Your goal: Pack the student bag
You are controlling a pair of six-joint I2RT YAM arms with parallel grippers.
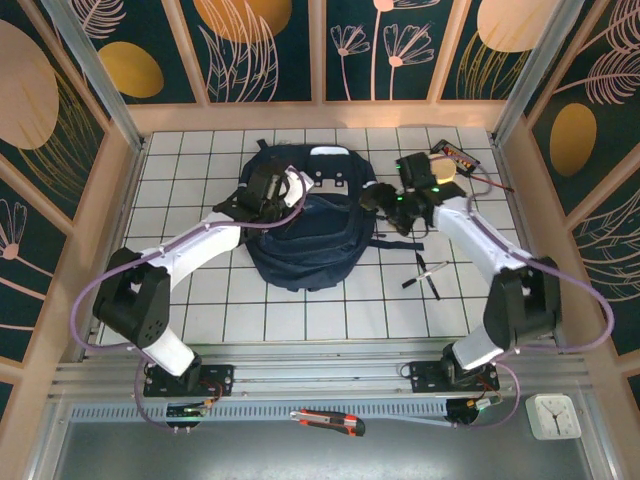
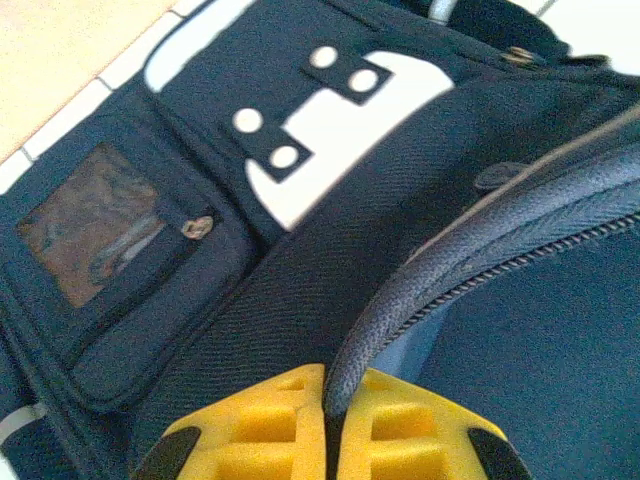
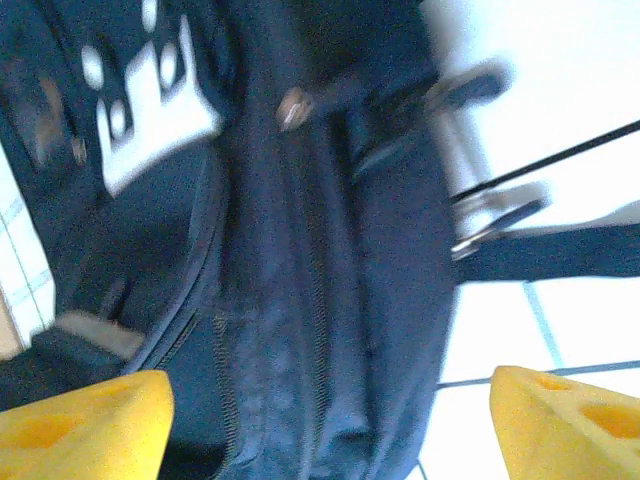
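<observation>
The right claw, spread wide, hangs over the student bag lying on white tiles.

On the white tiled table, thin dark crossed rods are seen at the right and a small black device near the far right corner, while a red-and-black utility knife and a small white clock are laid on the grey near ledge.

White-tiled table, navy student bag laid at centre, thin dark tool placed to its right, black device set at far right corner.
</observation>
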